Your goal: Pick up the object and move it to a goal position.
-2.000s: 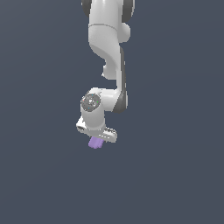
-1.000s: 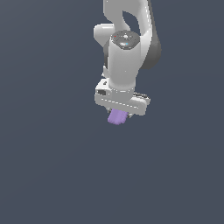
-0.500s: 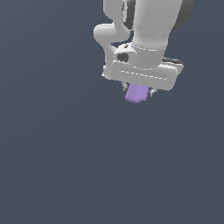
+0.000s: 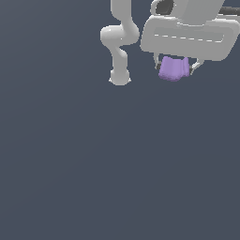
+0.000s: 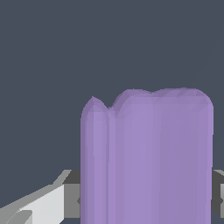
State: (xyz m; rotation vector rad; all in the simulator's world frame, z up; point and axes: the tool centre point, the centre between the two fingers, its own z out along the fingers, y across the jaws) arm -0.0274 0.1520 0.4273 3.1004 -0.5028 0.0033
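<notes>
Toward the exterior view's upper right, the tool [image 4: 174, 65], clamping the object [image 4: 174, 69], has risen.

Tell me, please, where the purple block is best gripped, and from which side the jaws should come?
Across its narrow width, near one end, as the gripper holds it now from above. The purple block is oblong and slimmer than the jaws' span, so its long sides suit the fingers.

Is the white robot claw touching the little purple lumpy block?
Touching. In the exterior view, the white gripper has a finger against each side of the light-purple lumpy block, which hangs in the air with nothing under it.
</notes>
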